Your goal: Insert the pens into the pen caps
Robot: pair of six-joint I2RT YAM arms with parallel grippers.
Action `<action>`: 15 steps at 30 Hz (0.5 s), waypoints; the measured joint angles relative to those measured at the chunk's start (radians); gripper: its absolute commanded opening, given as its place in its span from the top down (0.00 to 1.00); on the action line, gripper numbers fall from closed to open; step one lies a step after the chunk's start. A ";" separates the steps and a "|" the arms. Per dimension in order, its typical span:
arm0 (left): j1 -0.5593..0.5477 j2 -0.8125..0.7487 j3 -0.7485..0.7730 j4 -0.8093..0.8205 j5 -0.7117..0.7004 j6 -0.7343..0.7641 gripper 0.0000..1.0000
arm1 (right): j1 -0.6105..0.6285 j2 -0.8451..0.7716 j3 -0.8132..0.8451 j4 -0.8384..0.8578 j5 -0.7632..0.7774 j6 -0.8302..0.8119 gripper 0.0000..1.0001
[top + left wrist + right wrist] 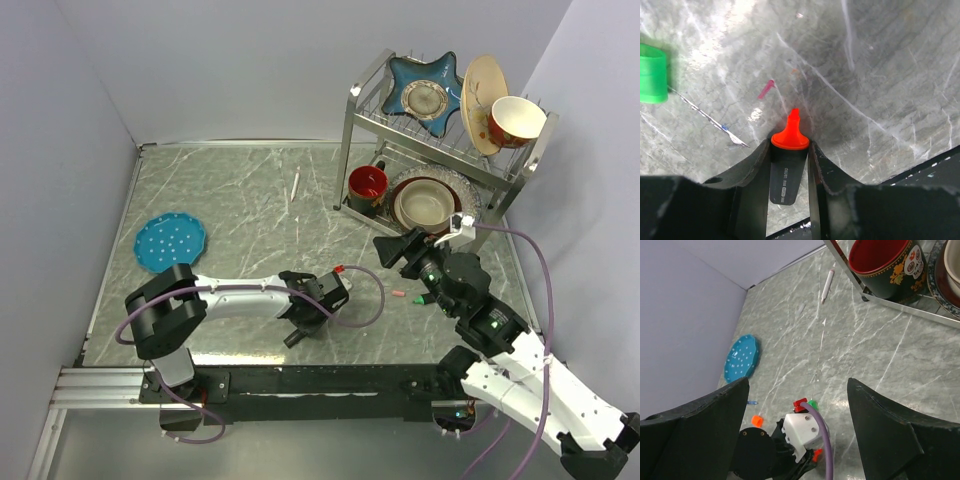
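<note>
My left gripper (790,146) is shut on a stubby black marker with an orange tip (791,131), which points forward out of the jaws. From above, that gripper (332,292) sits low over the front middle of the table. A green cap (652,73) lies to its left and a small pink ink mark just ahead. My right gripper (797,385) hangs open and empty to the right of the left one. It sees the green cap (813,403), an orange cap (757,421), a bit of blue pen (752,402) and the thin white pen (827,284) far back.
A metal dish rack (352,150) stands at the back right with a red mug (367,185), a bowl (425,203) and plates. A teal plate (170,242) lies at the left. The left arm's purple cable (375,300) loops over the table. Grey walls close in on three sides.
</note>
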 measured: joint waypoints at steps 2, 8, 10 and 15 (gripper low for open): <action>0.011 -0.001 0.003 -0.004 0.002 -0.013 0.99 | 0.000 -0.001 0.000 0.007 -0.009 -0.005 0.13; 0.177 -0.063 0.037 0.011 0.067 -0.085 0.99 | 0.000 -0.039 -0.018 0.019 -0.056 -0.022 0.12; 0.230 -0.106 0.059 0.026 0.074 -0.113 0.99 | 0.000 -0.071 -0.040 0.019 -0.063 -0.026 0.13; 0.272 -0.224 0.139 0.062 0.071 -0.213 0.99 | 0.000 -0.159 -0.097 0.037 -0.102 -0.039 0.18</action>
